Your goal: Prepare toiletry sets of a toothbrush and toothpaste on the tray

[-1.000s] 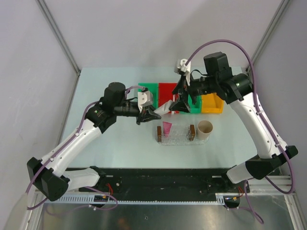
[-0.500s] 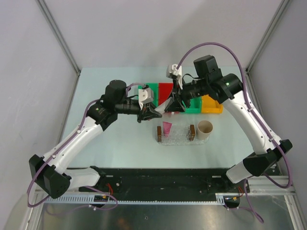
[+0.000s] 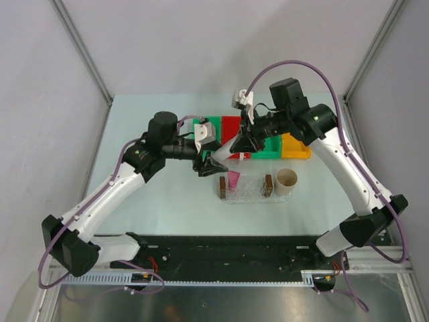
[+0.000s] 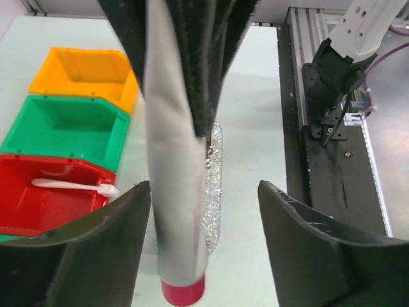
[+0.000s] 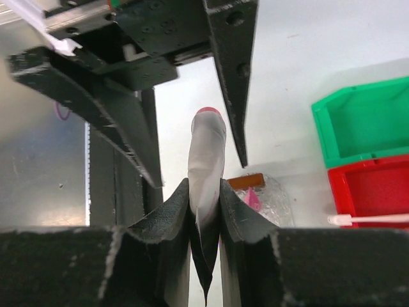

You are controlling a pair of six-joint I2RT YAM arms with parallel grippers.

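Note:
A whitish tube with a red cap hangs in the air over the bins, between both grippers. My right gripper is shut on its flat end. My left gripper stands open, one finger on each side of the tube, not pressing it. Below lies the clear tray with brown end blocks. A pink toothpaste lies at its left end, also seen in the right wrist view. A white toothbrush rests in the red bin.
A row of green, red, green and yellow bins stands behind the tray. A beige cup sits on the right end of the tray. The black base rail runs along the near table edge.
My right gripper has moved left and shut on the tube's flat end. My left gripper, which held the tube before, has opened around it.

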